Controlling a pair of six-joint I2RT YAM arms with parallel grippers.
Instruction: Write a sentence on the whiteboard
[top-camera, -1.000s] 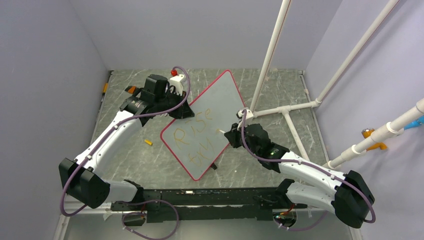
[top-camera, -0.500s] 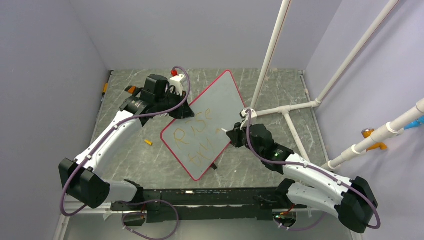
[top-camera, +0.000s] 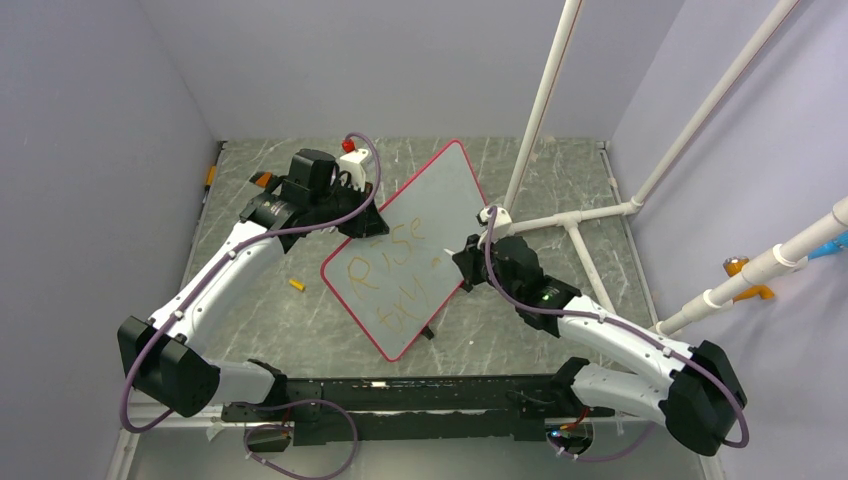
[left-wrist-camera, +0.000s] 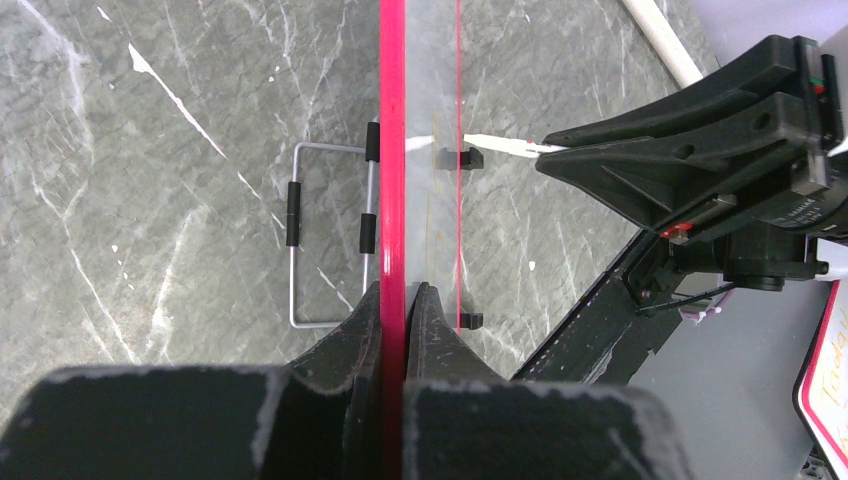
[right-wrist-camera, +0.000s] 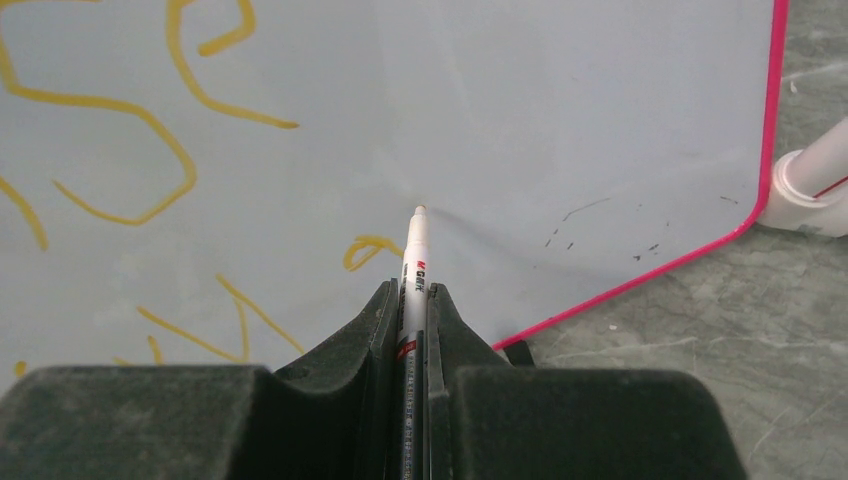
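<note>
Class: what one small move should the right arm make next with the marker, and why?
Probably press the marker tip onto the whiteboard and draw the next stroke beside the small orange curl. The right gripper is shut on the marker, the left gripper clamps the rim, and the second line looks unfinished.

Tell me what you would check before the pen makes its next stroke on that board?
1. Left claw shut on the whiteboard rim: ok.
2. Right claw shut on the marker pen, tip aimed at the board: ok.
3. Tip touching the surface: cannot tell.
4. Bare space beside the tip for more letters: ok.
5. Sentence finished: not ok; "Rise", a second word and a small curl are all that show.
</note>
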